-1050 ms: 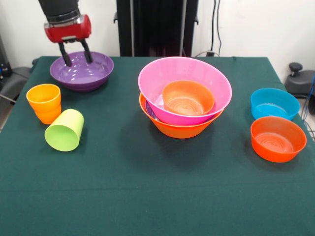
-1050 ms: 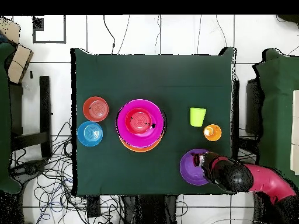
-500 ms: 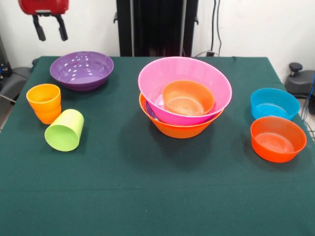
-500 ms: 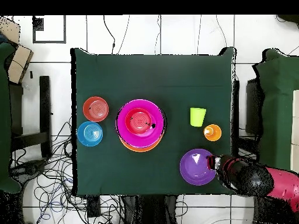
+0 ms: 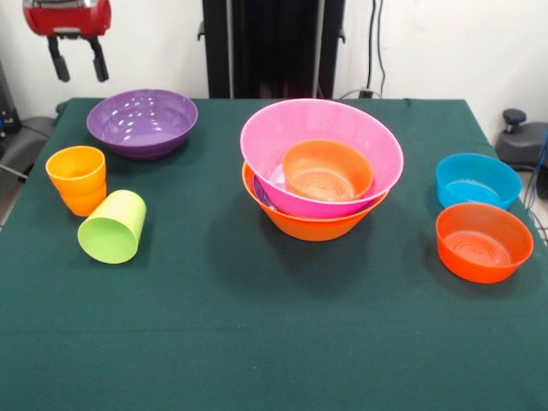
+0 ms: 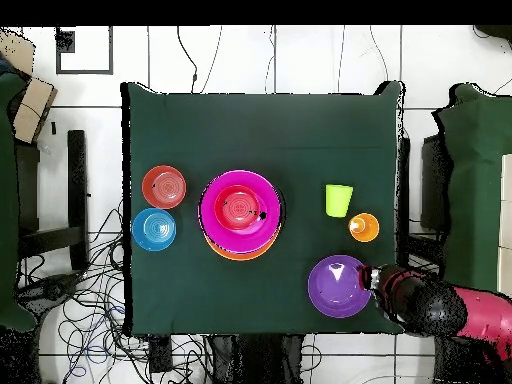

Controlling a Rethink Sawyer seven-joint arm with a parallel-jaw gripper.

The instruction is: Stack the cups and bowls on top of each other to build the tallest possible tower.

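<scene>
- Gripper: raised clear above the tabletop's far left corner as the front view shows it, fingers spread apart and holding nothing. The height reads as a retreat that lets the arm travel without brushing any rim.
- Purple bowl: upright in that same corner, apart from the fingers. It stands alone, so it is judged not yet part of the tower.
- Tower: near the tabletop's centre. The yellow-orange bowl sits outermost at the base, the pink bowl nests in it, and a small red-orange bowl rests inside the pink one. A sliver of purple shows between the pink and yellow-orange walls. Wide bowls go lowest, presumably for a steady base.
- Orange cup: upright near the left edge. The lime green cup lies on its side just beside it, mouth toward the near edge; it would need righting before stacking.
- Blue bowl and second red-orange bowl: upright near the right edge, close together, well apart from the tower and awaiting their turn.
- Change from the earlier frames: a second ago the fingers reached down into the purple bowl; half a second ago they had already lifted out. Since then the gripper has shifted only slightly, and every bowl and cup lies where it did.
</scene>
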